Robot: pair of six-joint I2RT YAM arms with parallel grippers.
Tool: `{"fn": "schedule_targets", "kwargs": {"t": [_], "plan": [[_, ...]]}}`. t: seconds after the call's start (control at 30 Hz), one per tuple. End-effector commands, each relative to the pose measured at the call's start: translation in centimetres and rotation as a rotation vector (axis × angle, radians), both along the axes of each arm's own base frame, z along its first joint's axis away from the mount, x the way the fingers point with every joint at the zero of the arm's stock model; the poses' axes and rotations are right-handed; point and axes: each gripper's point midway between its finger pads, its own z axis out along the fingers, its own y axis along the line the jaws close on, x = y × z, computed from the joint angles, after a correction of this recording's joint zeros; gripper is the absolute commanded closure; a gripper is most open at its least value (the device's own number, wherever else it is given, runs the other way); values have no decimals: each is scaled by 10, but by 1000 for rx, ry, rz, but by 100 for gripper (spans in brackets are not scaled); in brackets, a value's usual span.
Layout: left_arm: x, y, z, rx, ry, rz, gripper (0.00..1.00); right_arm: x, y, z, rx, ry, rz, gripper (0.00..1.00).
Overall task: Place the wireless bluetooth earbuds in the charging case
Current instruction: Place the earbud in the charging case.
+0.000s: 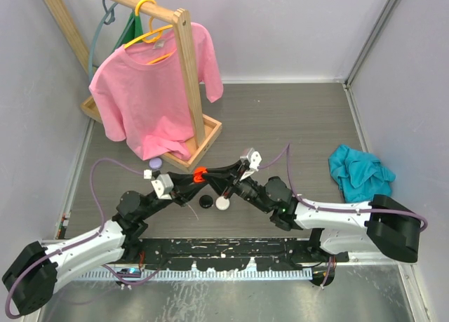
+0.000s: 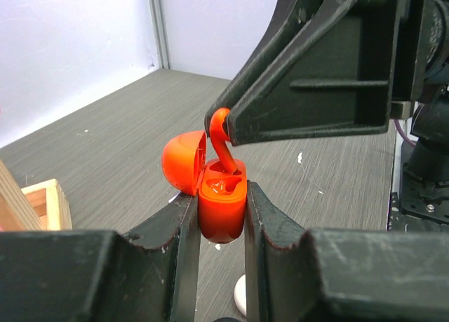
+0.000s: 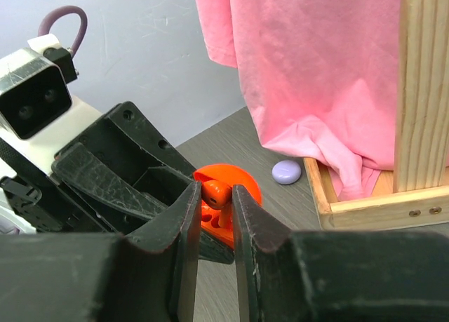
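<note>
Clamping the orange case by its sides, the left gripper held it upright with the lid open. Just above the case, the right gripper pinched an orange earbud, whose stem reached into the case. Beyond the case lay a purple case, and farther off hung a pink shirt.

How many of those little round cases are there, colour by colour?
Orange case: 1, open, gripped by the left hand
Purple case: 1
Black case: 1
White case: 1
Total: 4
A tiny white piece near the purple one is too small to identify, so it is not counted.
</note>
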Motion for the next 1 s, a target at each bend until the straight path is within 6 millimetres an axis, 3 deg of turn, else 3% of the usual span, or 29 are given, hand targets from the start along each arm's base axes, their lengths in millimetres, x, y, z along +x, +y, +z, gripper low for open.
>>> {"fn": "schedule_targets", "kwargs": {"t": [0.0, 0.47, 0.77, 0.97], "plan": [[-5, 6, 32, -98, -75, 2, 100, -8, 1, 15, 75, -25, 36, 84], [1, 11, 32, -109, -55, 49, 100, -23, 5, 19, 107, -41, 118, 83], [-3, 14, 36, -127, -67, 40, 100, -19, 3, 2, 64, -27, 92, 72], [-6, 13, 36, -127, -71, 26, 100, -15, -1, 1, 40, -29, 65, 66]]}}
